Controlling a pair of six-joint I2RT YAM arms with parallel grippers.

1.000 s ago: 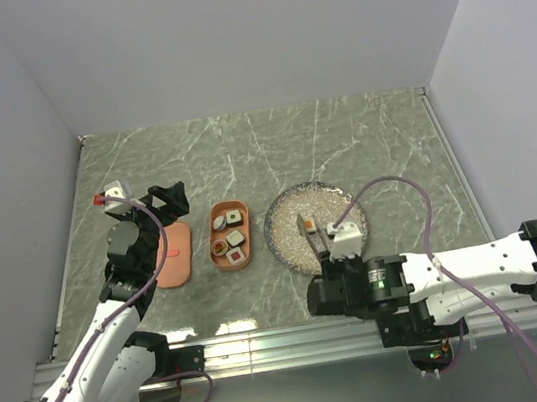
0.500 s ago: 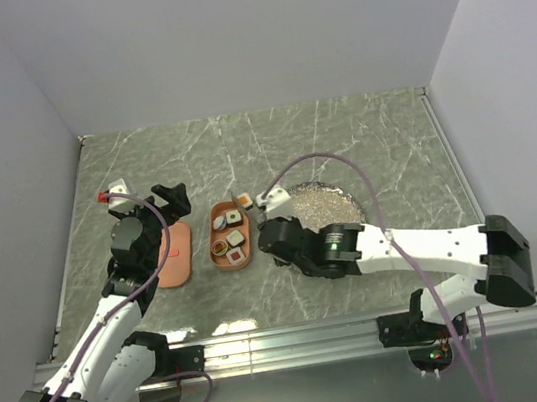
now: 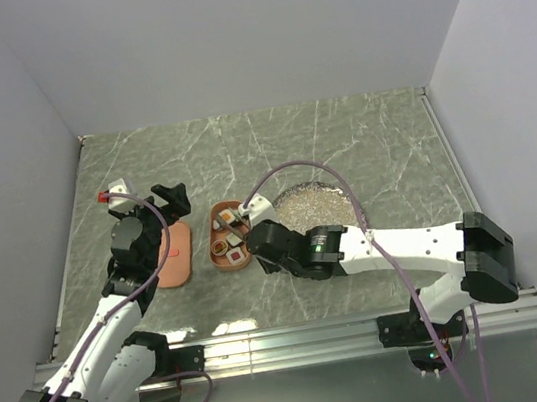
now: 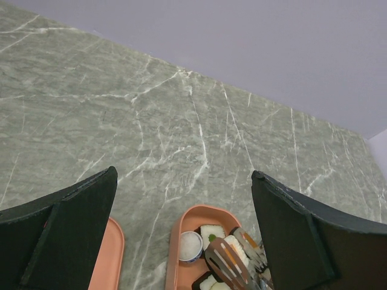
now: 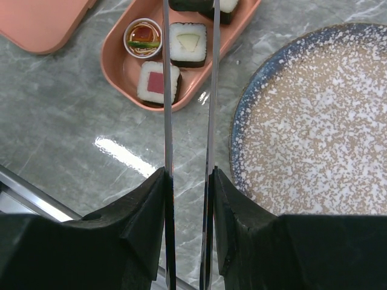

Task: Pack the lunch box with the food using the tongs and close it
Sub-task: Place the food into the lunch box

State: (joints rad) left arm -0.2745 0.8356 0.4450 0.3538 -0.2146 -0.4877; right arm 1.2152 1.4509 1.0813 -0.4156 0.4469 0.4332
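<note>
Round speckled plate (image 3: 317, 198), sandy centre with dark bluish rim, flat on grey-green marbled tabletop (image 3: 270, 145) streaked with white veins. Pale lilac-grey walls (image 3: 224, 36) at back and both sides. Ribbed aluminium rail (image 3: 269, 342) along near edge, bright glare patch just beyond it.

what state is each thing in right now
lunch box, open, food inside
lid, off, flat beside the lunch box
tongs, squeezed narrow, tips over the lunch box
plate, bare where visible
left gripper, open, empty
right gripper, shut on tongs
</note>
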